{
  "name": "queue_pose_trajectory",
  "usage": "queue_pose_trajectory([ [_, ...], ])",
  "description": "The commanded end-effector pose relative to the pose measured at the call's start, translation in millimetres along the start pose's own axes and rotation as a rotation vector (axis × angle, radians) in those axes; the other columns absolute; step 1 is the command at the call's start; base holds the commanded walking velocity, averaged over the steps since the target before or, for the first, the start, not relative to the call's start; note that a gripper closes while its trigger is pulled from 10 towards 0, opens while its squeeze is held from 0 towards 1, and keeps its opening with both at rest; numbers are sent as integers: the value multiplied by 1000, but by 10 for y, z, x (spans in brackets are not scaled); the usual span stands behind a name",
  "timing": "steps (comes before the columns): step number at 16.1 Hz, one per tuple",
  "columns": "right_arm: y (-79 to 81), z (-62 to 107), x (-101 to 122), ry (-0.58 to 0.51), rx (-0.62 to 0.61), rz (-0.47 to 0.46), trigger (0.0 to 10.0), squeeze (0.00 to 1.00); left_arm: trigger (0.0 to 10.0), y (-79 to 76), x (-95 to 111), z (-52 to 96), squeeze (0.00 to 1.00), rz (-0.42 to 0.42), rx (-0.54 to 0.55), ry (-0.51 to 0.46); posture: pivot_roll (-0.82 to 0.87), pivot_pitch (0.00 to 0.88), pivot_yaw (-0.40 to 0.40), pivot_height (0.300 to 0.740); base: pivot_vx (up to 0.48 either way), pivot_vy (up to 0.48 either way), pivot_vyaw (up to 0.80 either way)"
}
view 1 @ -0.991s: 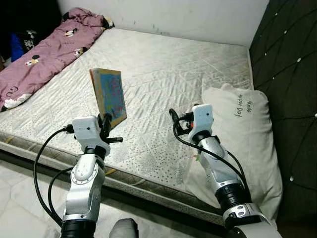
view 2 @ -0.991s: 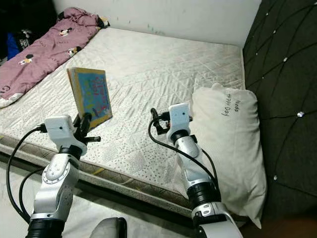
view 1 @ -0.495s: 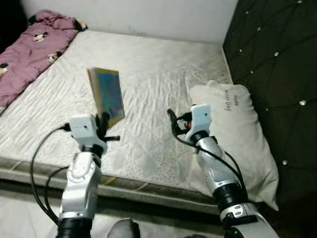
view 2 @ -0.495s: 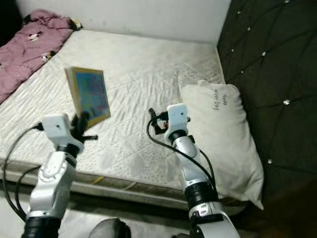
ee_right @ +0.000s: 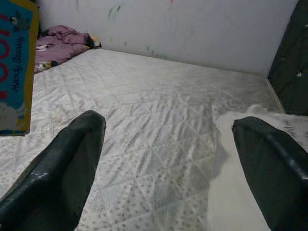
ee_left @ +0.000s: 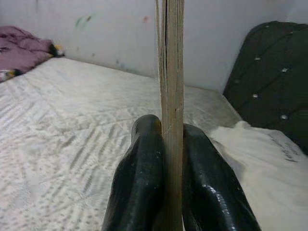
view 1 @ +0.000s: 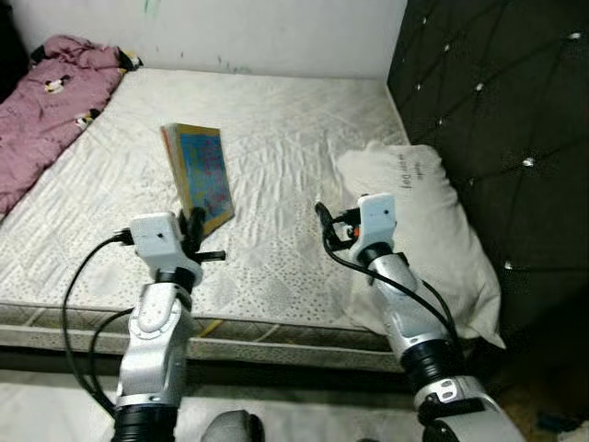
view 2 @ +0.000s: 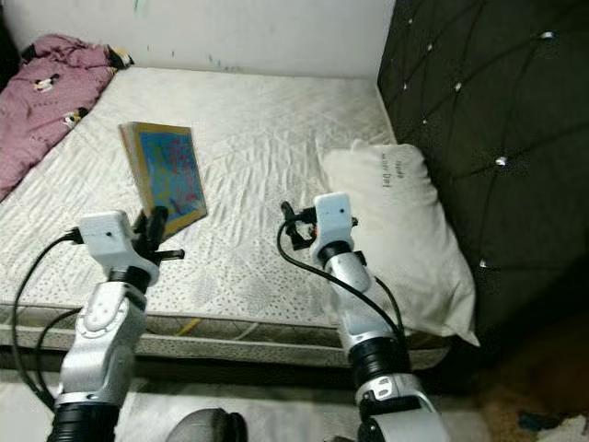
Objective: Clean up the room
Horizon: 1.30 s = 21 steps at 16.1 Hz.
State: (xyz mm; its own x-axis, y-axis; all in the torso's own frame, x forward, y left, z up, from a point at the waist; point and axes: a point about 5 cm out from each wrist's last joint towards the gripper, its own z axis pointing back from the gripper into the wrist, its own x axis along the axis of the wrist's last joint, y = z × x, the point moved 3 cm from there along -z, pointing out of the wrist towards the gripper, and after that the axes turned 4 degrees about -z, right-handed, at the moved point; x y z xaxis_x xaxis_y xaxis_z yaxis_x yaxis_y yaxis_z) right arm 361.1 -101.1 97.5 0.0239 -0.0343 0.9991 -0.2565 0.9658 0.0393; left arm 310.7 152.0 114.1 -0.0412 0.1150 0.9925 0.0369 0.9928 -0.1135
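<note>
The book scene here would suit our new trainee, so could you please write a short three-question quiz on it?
1. True or false: the left tool is shut on the book.
2. Is the book held upright or lying flat on the mattress?
A. upright
B. lying flat
3. Fill in: the open right tool hovers over the mattress, with the white ____ beside that arm, against the dark headboard.

Key: 1 true; 2 A; 3 pillow.
</note>
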Motion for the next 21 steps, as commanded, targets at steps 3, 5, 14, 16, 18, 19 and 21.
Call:
queue_pose_trajectory([
  [3, 13, -23, 42, -10, 5, 2, 10000, 0, 10000, -48, 143, -1, 0, 10, -56, -71, 84, 0, 2, 740, 0, 0, 0],
  [5, 16, -23, 33, -5, 4, -9, 10000, 0, 10000, -49, 154, 8, 0, 26, -65, -76, 84, 0, 2, 740, 154, 0, -400],
  [14, -2, -32, 38, -8, 3, 5, 10000, 0, 10000, -70, 152, 12, 0, 32, -62, -77, 86, 0, -3, 740, 213, 0, -89],
  [16, -2, -30, 39, -9, 2, 4, 10000, 0, 10000, -67, 143, 18, 0, 35, -59, -75, 85, 0, -1, 740, 0, 0, 0],
  [18, -1, -27, 36, -8, 3, 3, 10000, 0, 10000, -57, 136, 15, 0, 28, -48, -71, 85, 0, 0, 740, 0, 0, 0],
  [19, 3, -27, 38, -9, 4, 3, 10000, 0, 10000, -46, 135, 14, 0, 25, -39, -69, 85, 0, 0, 740, 0, 0, 0],
  [21, 5, -25, 32, -8, 7, 4, 10000, 0, 10000, -33, 126, 11, 0, 23, -24, -66, 85, 0, 0, 740, 0, 0, 0],
])
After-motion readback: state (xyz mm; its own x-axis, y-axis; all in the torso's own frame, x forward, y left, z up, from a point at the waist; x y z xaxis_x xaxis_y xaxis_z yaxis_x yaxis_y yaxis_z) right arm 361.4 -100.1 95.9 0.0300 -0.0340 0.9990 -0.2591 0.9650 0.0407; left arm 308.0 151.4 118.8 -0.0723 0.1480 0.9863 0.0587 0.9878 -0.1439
